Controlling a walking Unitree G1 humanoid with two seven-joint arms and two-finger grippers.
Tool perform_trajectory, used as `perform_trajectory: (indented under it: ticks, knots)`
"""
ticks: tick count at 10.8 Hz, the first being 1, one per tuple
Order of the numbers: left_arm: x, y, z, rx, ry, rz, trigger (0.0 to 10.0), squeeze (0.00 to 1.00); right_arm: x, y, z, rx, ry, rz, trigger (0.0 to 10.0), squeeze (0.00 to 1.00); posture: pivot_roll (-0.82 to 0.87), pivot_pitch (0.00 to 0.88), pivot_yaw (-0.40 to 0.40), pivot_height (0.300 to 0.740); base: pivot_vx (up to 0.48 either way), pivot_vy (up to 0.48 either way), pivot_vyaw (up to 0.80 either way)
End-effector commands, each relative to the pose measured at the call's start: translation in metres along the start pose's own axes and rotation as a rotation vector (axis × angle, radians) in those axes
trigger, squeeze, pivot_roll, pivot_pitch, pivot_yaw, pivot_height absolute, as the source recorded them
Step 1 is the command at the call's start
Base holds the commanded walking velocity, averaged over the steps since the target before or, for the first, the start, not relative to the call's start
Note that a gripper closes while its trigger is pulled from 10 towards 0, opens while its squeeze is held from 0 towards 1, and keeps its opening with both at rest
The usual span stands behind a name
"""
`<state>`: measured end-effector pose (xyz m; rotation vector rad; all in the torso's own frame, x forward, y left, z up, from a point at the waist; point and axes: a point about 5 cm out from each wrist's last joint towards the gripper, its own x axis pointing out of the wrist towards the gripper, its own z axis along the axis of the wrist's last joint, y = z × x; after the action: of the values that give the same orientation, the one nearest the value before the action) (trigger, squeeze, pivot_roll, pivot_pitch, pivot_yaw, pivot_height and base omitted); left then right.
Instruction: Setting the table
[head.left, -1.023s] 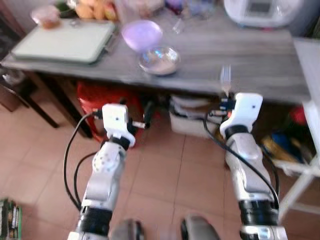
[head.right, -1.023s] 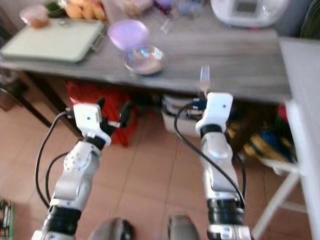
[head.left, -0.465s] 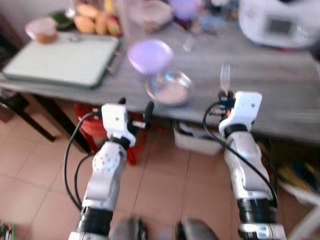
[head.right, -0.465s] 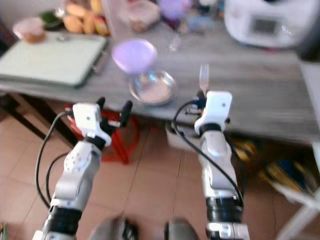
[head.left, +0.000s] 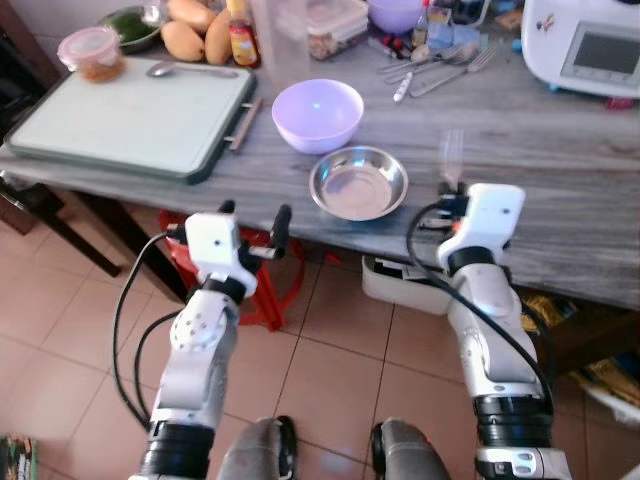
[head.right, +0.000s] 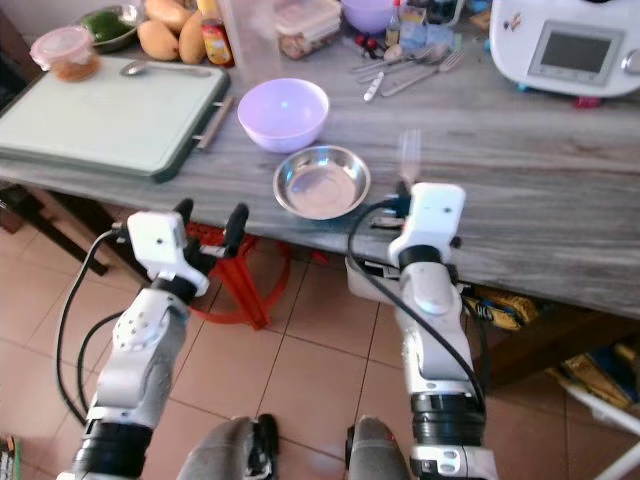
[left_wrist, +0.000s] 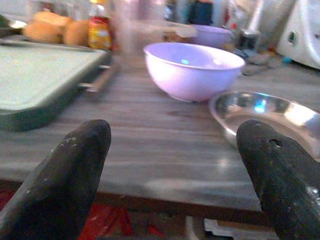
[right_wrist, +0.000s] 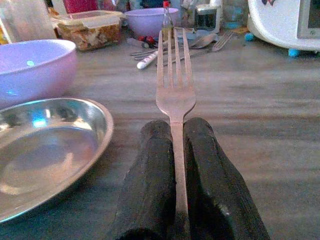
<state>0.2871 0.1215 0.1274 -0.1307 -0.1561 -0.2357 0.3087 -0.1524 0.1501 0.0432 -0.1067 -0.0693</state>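
The right pincer is gripping a fork by its handle, the two black fingers pressed against it from either side, and the tines are pointing forward over the grey wooden desk. From the head camera the fork is standing up just above the desk's near edge, to the right of a steel bowl and apart from it. The steel bowl is sitting close to the front edge, just beside a lilac bowl that is lying a little further back. The left pincer is hanging with its fingers spread wide and holding nothing, in front of the desk edge and just above its top, facing both bowls. To the left a pale green cutting board is resting on a dark tray, with a spoon lying near its far edge. Further back, loose cutlery is lying in a scattered heap, a white appliance is standing at the far right, and a lidded container is sitting at the far left corner.
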Motion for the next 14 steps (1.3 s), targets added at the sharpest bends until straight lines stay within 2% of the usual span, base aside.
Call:
perform_trajectory:
  ticks: [1, 3, 5, 7, 11, 14]
  knots:
    - [-0.004, 0.004, 0.002, 0.014, 0.003, 0.015, 10.0, 0.0, 0.001, -0.002, -0.002, 0.04, 0.022, -0.035, 10.0, 0.0, -0.07, 0.189, 0.053, 0.74, 0.0, 0.0, 0.0]
    - [-0.007, 0.004, 0.003, 0.019, 0.013, 0.008, 10.0, 0.0, 0.007, -0.006, -0.002, 0.094, 0.044, -0.089, 10.0, 0.0, -0.06, 0.208, 0.061, 0.74, 0.0, 0.0, 0.0]
    - [-0.017, 0.009, 0.004, 0.039, 0.034, -0.002, 10.0, 0.0, 0.018, -0.008, 0.001, 0.147, 0.069, -0.152, 10.0, 0.0, -0.03, 0.249, 0.076, 0.74, 0.0, 0.0, 0.0]
    - [-0.022, 0.012, 0.005, 0.048, 0.045, -0.004, 10.0, 0.0, 0.02, -0.008, -0.004, 0.184, 0.108, -0.169, 10.0, 0.0, -0.02, 0.258, 0.077, 0.74, 0.0, 0.0, 0.0]
    - [-0.023, 0.009, 0.006, 0.038, 0.064, -0.016, 10.0, 0.0, 0.029, 0.01, -0.01, 0.264, 0.17, -0.16, 10.0, 0.0, -0.02, 0.268, 0.085, 0.74, 0.0, 0.0, 0.0]
    - [-0.023, 0.007, 0.006, 0.032, 0.068, -0.016, 10.0, 0.0, 0.035, 0.013, -0.013, 0.248, 0.217, -0.151, 10.0, 0.0, -0.02, 0.271, 0.076, 0.74, 0.0, 0.0, 0.0]
